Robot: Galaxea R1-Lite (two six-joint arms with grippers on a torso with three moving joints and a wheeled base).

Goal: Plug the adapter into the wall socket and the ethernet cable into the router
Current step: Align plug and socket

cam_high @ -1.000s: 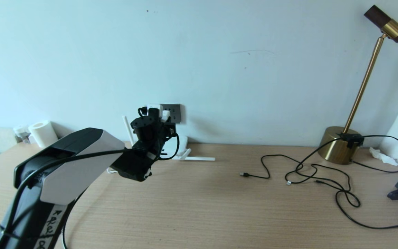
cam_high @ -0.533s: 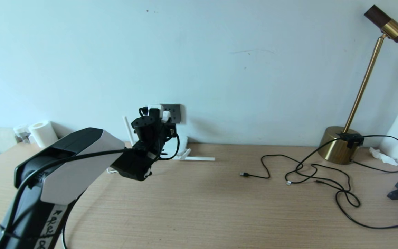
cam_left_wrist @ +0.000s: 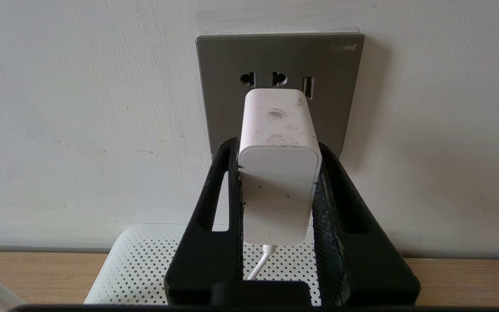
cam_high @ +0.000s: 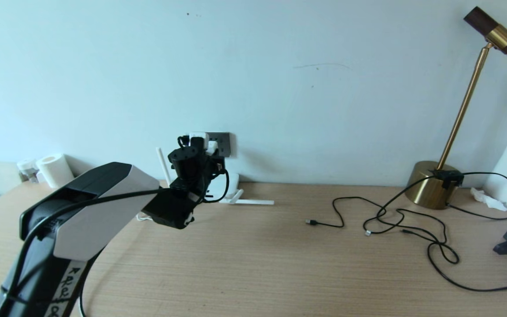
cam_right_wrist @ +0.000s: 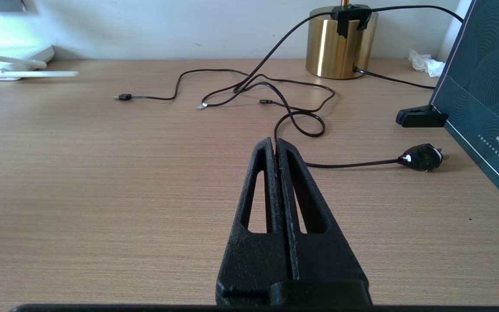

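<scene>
My left gripper (cam_left_wrist: 279,145) is shut on the adapter (cam_left_wrist: 277,182), a small white block with its thin white cord hanging below. The adapter's front end sits against the dark grey wall socket (cam_left_wrist: 228,65), just under the upper row of holes; its pins are hidden. In the head view the left gripper (cam_high: 198,145) is at the wall socket (cam_high: 224,141), above the white router (cam_high: 232,180). A black cable (cam_high: 81,290), possibly the ethernet cable, curves on the desk under my left arm; its plug end is hidden. My right gripper (cam_right_wrist: 275,143) hovers shut and empty over the desk.
A brass lamp (cam_high: 429,189) stands at the back right, with thin black cables (cam_high: 390,215) tangled before it and a black plug (cam_right_wrist: 422,157) near a dark blue box (cam_right_wrist: 483,86). One router antenna lies on the desk. A tissue roll (cam_high: 55,169) sits at the back left.
My left arm has crept very slightly toward the wall with the adapter. Nothing else has moved.
</scene>
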